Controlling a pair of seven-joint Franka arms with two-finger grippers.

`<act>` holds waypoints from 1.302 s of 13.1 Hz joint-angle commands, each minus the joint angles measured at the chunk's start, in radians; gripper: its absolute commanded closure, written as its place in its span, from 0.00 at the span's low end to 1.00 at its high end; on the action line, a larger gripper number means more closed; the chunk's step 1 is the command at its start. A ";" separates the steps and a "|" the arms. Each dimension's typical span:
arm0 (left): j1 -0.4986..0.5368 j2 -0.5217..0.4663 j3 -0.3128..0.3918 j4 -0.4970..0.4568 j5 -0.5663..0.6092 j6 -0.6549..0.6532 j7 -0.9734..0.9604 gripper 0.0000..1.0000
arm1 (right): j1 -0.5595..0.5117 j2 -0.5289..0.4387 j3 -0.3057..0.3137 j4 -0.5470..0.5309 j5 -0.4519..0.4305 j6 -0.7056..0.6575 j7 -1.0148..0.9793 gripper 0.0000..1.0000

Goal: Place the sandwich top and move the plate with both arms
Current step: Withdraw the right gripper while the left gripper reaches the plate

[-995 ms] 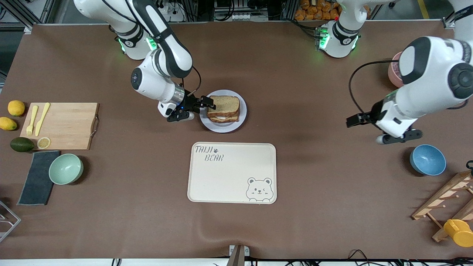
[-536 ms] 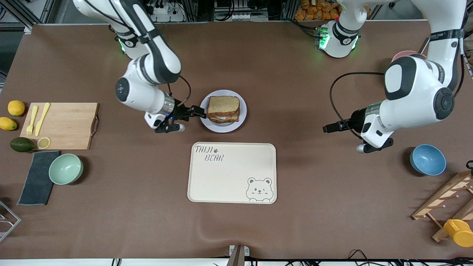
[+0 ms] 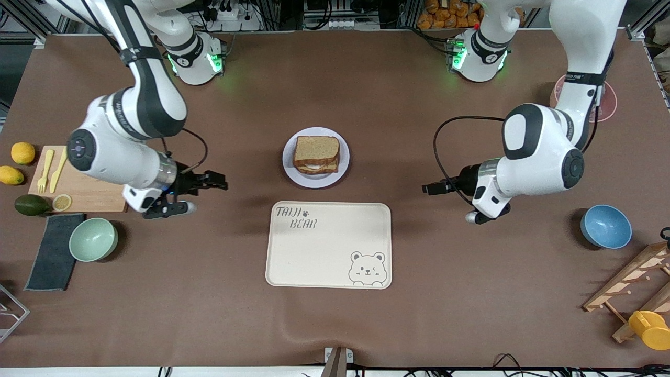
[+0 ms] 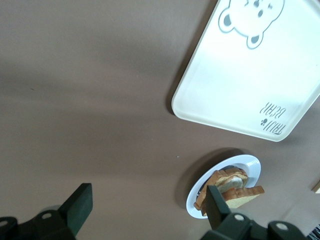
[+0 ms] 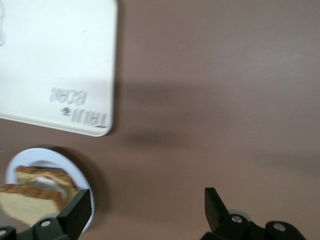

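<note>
The sandwich top [image 3: 315, 148], a light-brown slice, lies on the stacked sandwich on the round pale plate [image 3: 289, 166] at mid-table. Neither gripper touches it. My right gripper [image 3: 222, 181] hangs open and empty over bare table between the cutting board and the plate. My left gripper [image 3: 425, 188] hangs open and empty over bare table between the plate and the blue bowl. The right wrist view shows the open right gripper [image 5: 147, 206] with the plate [image 5: 30, 154] and sandwich [image 5: 35, 197] off to one side. The left wrist view shows the open left gripper [image 4: 147, 207] and the sandwich [image 4: 230, 186].
A cream bear-printed tray [image 3: 328, 246] lies just nearer the camera than the plate. At the right arm's end are a cutting board [image 3: 91, 180], fruit, a green bowl [image 3: 93, 239] and a dark cloth [image 3: 52, 251]. At the left arm's end are a blue bowl [image 3: 605, 226], a wooden rack [image 3: 633, 283] and a yellow cup [image 3: 649, 329].
The right gripper has drawn back from the sandwich toward the cutting board, leaving the top slice on the stack. The left arm has swung in toward the plate.
</note>
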 commanded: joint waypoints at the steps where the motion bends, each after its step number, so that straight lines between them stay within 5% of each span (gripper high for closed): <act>1: -0.053 0.012 -0.001 -0.039 -0.031 0.062 0.028 0.00 | -0.084 -0.018 0.028 0.099 -0.194 -0.053 -0.075 0.00; 6: -0.062 0.027 -0.069 -0.151 -0.189 0.234 0.232 0.00 | -0.248 -0.060 0.052 0.207 -0.225 -0.145 -0.312 0.00; 10: -0.105 0.032 -0.072 -0.217 -0.473 0.286 0.506 0.00 | -0.302 -0.115 0.070 0.385 -0.225 -0.468 -0.263 0.00; 13: -0.087 0.071 -0.072 -0.288 -0.676 0.285 0.879 0.00 | -0.319 -0.201 0.071 0.388 -0.207 -0.556 -0.199 0.00; 17: -0.128 0.108 -0.073 -0.276 -0.803 0.286 0.977 0.00 | -0.317 -0.219 0.064 0.384 -0.205 -0.535 -0.185 0.00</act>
